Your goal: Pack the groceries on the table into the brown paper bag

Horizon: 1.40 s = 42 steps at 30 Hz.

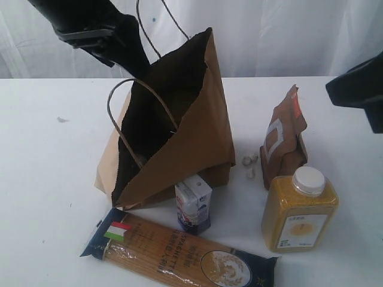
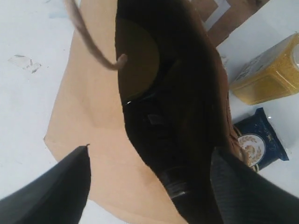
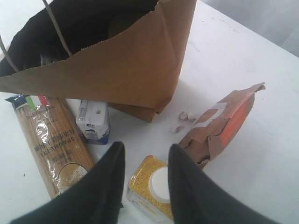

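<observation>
My right gripper [image 3: 145,149], spread and empty, hovers over the yellow-grain bottle [image 3: 144,181], which stands upright below my gap, cap up. My left gripper [image 2: 150,149], spread too, hangs farther off, above the brown paper bag [image 3: 126,65].

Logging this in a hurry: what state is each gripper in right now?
Left gripper: open, holding nothing, at the mouth of the brown paper bag.
Right gripper: open, holding nothing, above the yellow-grain bottle.
</observation>
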Each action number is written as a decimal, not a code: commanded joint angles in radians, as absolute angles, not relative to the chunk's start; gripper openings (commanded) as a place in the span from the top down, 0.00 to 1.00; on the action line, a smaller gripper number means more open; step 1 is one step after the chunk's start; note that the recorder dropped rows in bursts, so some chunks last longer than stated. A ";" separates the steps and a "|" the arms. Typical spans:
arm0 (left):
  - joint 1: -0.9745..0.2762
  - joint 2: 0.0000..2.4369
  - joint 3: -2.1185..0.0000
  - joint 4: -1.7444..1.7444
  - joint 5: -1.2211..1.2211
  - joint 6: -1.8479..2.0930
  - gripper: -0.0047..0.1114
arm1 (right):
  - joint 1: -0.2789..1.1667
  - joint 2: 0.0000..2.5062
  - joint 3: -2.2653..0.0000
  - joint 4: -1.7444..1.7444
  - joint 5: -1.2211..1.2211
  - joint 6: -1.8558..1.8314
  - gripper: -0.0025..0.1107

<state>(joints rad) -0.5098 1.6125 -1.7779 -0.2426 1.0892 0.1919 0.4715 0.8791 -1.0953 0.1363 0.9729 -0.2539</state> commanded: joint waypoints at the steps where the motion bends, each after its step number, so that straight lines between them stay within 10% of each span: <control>1: -0.514 1.656 -1.772 -0.251 1.052 0.198 0.33 | 0.466 0.880 -1.094 0.145 0.966 -0.254 0.71; 9: -0.514 1.725 -1.772 -0.106 1.028 0.156 0.43 | 0.466 0.880 -1.094 0.145 0.964 -0.254 0.71; 16: -0.514 1.734 -1.816 -0.046 0.970 0.110 0.96 | 0.466 0.880 -1.094 0.145 0.962 -0.254 0.71; 37: -0.512 1.739 -1.955 -0.044 1.005 0.105 0.96 | 0.470 0.911 -1.096 0.254 1.082 -0.487 0.71; 42: -0.512 1.739 -1.955 -0.044 1.016 0.101 0.67 | 0.470 0.911 -1.096 0.259 1.080 -0.487 0.71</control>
